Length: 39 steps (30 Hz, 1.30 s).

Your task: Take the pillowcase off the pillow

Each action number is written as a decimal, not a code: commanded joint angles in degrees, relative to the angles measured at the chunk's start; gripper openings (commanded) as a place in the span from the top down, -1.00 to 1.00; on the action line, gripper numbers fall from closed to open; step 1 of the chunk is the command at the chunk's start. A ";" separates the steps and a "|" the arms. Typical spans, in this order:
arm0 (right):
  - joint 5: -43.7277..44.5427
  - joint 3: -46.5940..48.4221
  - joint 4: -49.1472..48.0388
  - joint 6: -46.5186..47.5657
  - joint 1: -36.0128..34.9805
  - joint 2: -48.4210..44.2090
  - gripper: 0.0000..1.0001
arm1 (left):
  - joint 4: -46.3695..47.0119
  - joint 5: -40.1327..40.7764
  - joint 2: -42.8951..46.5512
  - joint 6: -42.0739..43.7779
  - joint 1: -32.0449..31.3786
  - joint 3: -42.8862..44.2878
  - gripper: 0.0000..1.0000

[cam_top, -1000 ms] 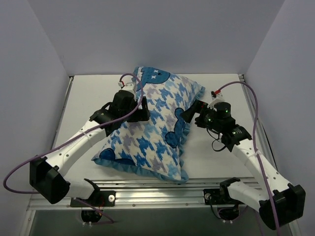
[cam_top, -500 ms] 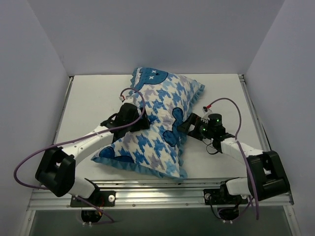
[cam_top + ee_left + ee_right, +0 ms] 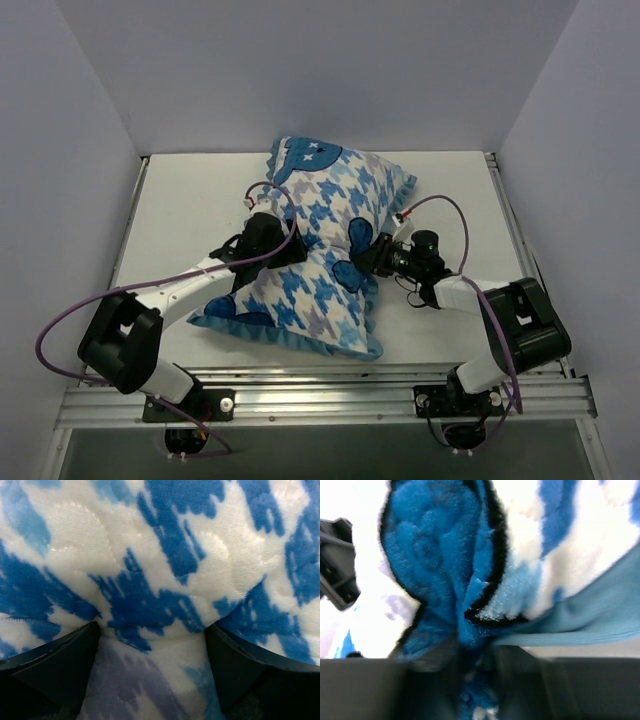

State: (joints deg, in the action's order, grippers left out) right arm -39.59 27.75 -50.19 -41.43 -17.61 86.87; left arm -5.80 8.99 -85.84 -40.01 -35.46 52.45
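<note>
Right end effector on pillowcase (near-far)

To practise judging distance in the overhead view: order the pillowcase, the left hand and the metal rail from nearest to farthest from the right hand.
1. pillowcase: its right edge bunched in the right hand.
2. left hand: across the pillowcase, to the left.
3. metal rail: along the near table edge.

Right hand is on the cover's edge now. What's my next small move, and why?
Probably close the left hand on the pillowcase: it sits open, pressed into the fabric with a bulge between its fingers, while the right hand pinches a blue fold at the edge.
</note>
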 commanded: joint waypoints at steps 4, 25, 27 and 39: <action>2.22 11.24 20.14 10.83 -2.70 -13.55 1.00 | -10.98 -1.96 -2.14 0.63 -2.77 -0.16 -0.88; 20.87 40.92 56.09 27.37 -16.03 -10.24 1.00 | -7.12 9.19 5.56 -12.28 -14.20 4.80 -0.88; 22.62 38.71 54.68 26.49 -18.77 -9.27 1.00 | -8.86 10.16 10.06 -14.56 -13.58 -2.15 -0.88; 35.54 46.43 60.73 23.59 -34.42 -8.81 -0.45 | -30.84 11.39 39.26 -14.13 -12.88 -9.48 -0.88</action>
State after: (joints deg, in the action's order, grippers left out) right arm -9.82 69.58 9.21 -16.71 -50.76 82.35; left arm -29.82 19.14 -47.59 -54.74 -48.69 41.71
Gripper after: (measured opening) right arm 0.688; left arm 0.939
